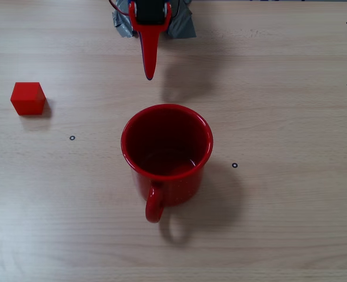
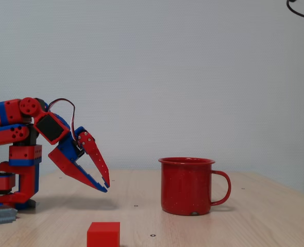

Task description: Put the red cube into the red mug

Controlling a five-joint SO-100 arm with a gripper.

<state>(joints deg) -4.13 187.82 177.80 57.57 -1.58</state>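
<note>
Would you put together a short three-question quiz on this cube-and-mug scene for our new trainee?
1. True or false: the red cube already lies inside the red mug.
2. Multiple choice: in the overhead fixed view, the mug's handle points toward A) the arm, B) the bottom edge of the picture, C) the cube.
3. Short answer: is the gripper holding anything?

Key:
1. False; the cube sits on the table, apart from the mug and to its left in the overhead fixed view.
2. B.
3. No; it hangs above the table with its fingertips nearly together and nothing between them.
</note>
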